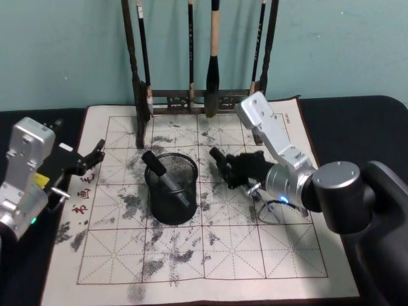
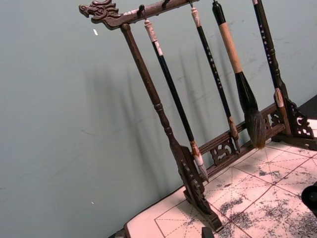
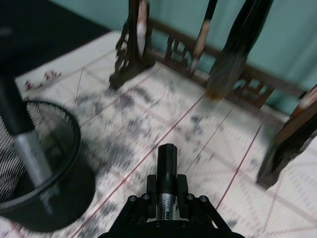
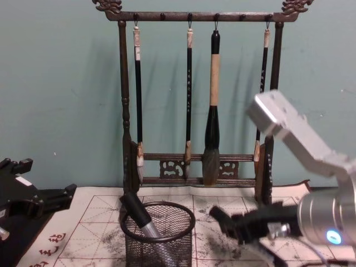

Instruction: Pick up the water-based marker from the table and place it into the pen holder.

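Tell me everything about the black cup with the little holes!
The pen holder is a round black wire-mesh cup with a solid rim, standing upright on the ink-stained mat before the brush rack. A black-capped, grey marker leans inside against its rim. The right claw holds a second marker beside it, not touching.

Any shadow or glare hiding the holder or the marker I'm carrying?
Head view: even light, no glare on the pen holder. Right wrist view: the marker in the right pincer is well lit, without glare. Left wrist view: brushes throw soft shadows on the wall behind the brush rack. Left pincer idles over the mat.
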